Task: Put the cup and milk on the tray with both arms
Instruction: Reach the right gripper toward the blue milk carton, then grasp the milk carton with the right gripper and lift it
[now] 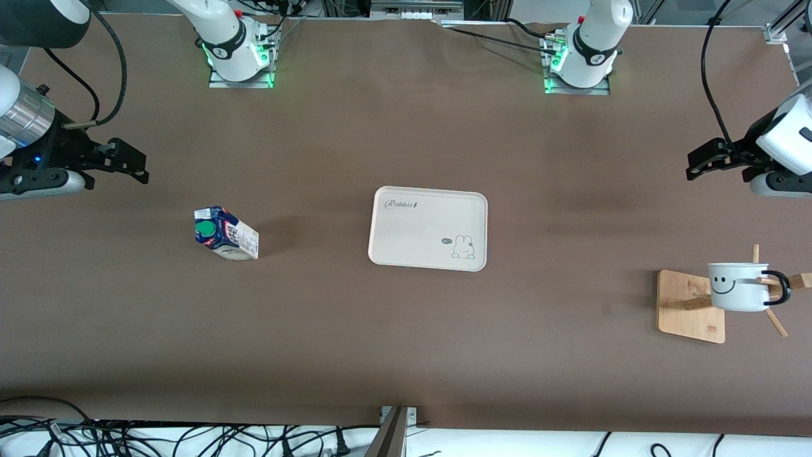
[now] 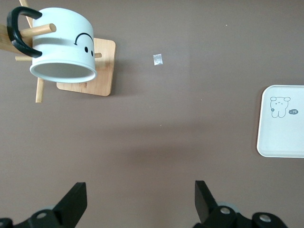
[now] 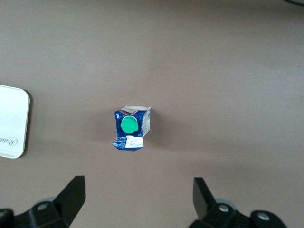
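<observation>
The cream tray lies at the table's middle; its edge shows in the left wrist view and the right wrist view. The milk carton stands toward the right arm's end, its green cap up, also in the right wrist view. The white smiley cup hangs on a peg of a bamboo rack toward the left arm's end, also in the left wrist view. My right gripper is open and empty in the air. My left gripper is open and empty in the air.
A small scrap lies on the brown table beside the rack base. Cables hang along the table's edge nearest the camera. The arm bases stand at the farthest edge.
</observation>
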{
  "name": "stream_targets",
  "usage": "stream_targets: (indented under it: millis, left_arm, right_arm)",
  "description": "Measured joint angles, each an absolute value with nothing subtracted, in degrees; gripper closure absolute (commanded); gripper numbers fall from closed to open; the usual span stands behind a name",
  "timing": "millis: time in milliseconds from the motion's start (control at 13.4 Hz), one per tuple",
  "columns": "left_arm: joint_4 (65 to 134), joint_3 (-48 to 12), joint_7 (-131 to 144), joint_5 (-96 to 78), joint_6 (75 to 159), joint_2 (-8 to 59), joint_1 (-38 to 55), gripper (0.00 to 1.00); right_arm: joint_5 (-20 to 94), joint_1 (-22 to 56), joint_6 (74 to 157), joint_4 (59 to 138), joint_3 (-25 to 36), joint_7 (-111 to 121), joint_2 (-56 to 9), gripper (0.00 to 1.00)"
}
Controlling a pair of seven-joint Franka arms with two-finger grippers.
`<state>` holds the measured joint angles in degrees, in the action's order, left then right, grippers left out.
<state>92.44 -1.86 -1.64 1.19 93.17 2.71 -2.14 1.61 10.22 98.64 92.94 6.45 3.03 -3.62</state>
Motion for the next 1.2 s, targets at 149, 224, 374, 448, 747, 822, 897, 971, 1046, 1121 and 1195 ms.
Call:
stream_targets:
  millis: [149,224,374,448,747,822,897,971,1046,1121,1195]
  left_arm:
    - [92.4,-1.8,-1.6,1.2,93.2,2.7,-2.2,0.0]
    - [92.4,-1.8,-1.6,1.2,93.1,2.7,-2.2,0.0]
    - [92.4,-1.8,-1.6,1.2,93.1,2.7,-2.2,0.0]
    - [92.4,-1.8,-1.7,1.2,93.0,2.7,-2.2,0.0]
    - [92.4,-2.1,-1.7,1.2,92.6,2.7,-2.1,0.0]
    - [92.4,-2.2,-1.7,1.2,92.6,2.7,-2.1,0.0]
    - [92.4,-2.2,-1.7,1.2,92.6,2.7,-2.1,0.0]
    - [92.4,-2.2,-1.7,1.2,92.5,2.7,-2.1,0.0]
    - [92.4,-2.3,-1.7,1.2,92.5,2.7,-2.1,0.0]
    - [92.4,-2.3,-1.7,1.2,92.5,2.7,-2.1,0.0]
    - [92.4,-2.3,-1.7,1.2,92.4,2.7,-2.1,0.0]
  right_arm:
    - [1.6,10.3,98.7,93.0,6.3,3.1,-3.8,0.0]
    - [1.6,10.6,98.6,93.1,6.1,3.2,-4.4,0.0]
    - [1.7,11.8,98.3,93.9,5.8,3.2,-7.5,0.0]
    - [2.1,12.2,98.6,94.3,5.8,3.2,-9.8,0.0]
    - [4.4,12.5,105.7,95.7,5.8,3.2,-19.2,0.0]
    - [4.4,12.5,107.3,96.6,5.8,3.2,-19.9,0.0]
    - [4.4,12.5,108.9,97.8,5.8,3.2,-20.1,0.0]
    - [4.5,12.5,110.5,99.2,5.8,3.2,-20.0,0.0]
    - [4.6,12.5,111.8,100.6,5.8,3.2,-19.9,0.0]
    - [4.6,12.5,112.8,101.7,5.8,3.2,-19.9,0.0]
    - [4.6,12.5,113.5,102.7,5.8,3.2,-19.9,0.02]
